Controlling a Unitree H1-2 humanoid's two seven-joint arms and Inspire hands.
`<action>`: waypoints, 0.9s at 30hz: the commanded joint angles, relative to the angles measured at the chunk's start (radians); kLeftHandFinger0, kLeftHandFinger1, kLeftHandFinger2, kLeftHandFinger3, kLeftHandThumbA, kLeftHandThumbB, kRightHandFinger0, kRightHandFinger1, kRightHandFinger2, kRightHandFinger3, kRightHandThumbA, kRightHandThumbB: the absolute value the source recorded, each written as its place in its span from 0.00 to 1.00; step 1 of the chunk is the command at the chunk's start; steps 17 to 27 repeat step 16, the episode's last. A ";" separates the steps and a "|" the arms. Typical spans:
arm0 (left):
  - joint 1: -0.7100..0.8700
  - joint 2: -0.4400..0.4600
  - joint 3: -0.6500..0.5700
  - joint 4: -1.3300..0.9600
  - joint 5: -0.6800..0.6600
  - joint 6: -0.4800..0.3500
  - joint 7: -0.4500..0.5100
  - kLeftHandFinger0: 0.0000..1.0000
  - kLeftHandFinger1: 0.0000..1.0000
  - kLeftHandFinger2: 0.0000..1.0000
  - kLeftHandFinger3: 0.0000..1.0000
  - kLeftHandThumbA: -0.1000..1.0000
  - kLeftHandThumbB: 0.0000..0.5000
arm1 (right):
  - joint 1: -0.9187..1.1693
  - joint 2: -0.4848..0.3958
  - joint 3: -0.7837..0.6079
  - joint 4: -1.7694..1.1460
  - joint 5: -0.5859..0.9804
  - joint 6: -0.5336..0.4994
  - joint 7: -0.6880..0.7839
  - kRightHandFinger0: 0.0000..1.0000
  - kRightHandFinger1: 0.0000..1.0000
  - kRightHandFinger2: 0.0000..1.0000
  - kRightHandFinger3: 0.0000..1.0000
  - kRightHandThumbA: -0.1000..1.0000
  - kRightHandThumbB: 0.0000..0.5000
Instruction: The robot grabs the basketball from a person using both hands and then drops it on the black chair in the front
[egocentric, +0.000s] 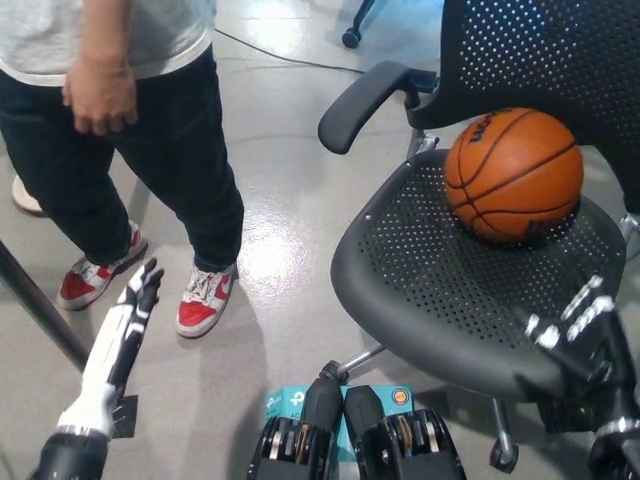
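Left of the chair (440, 300), well above the floor, I see my white left hand (128, 325) hanging with its fingers stretched out straight and apart, holding nothing. It sits well away from the chair, just beside the person's red and white shoe (205, 300) in my view. My black right hand (580, 320) is at the chair's front right edge, over the seat rim, fingers spread and empty as well.

On the chair's perforated seat rests the basketball (514, 175), toward the back of the seat and close to the backrest (540, 60). Neither of my hands touches it; the right one is nearer, but still apart from the ball. One armrest (365, 100) juts out from the chair toward the person.

Standing left of the chair is the person (130, 130), in dark trousers and a light shirt, with one hand (98, 100) hanging loose at the hip. A teal box (335, 400) lies on the floor below the chair's front edge.
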 joint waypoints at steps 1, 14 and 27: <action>0.006 -0.006 0.027 0.064 -0.042 -0.127 0.023 1.00 1.00 1.00 1.00 1.00 0.10 | 0.016 0.014 0.034 0.023 0.012 -0.100 0.115 1.00 1.00 1.00 1.00 1.00 0.31; 0.023 -0.018 0.043 0.141 -0.088 -0.137 -0.015 1.00 1.00 1.00 1.00 0.96 0.05 | 0.059 0.005 0.061 0.049 -0.013 -0.157 0.157 1.00 1.00 1.00 1.00 1.00 0.27; 0.025 -0.020 0.044 0.143 -0.092 -0.140 -0.017 1.00 1.00 1.00 1.00 0.95 0.05 | 0.064 0.002 0.060 0.042 -0.008 -0.152 0.164 1.00 1.00 1.00 1.00 1.00 0.27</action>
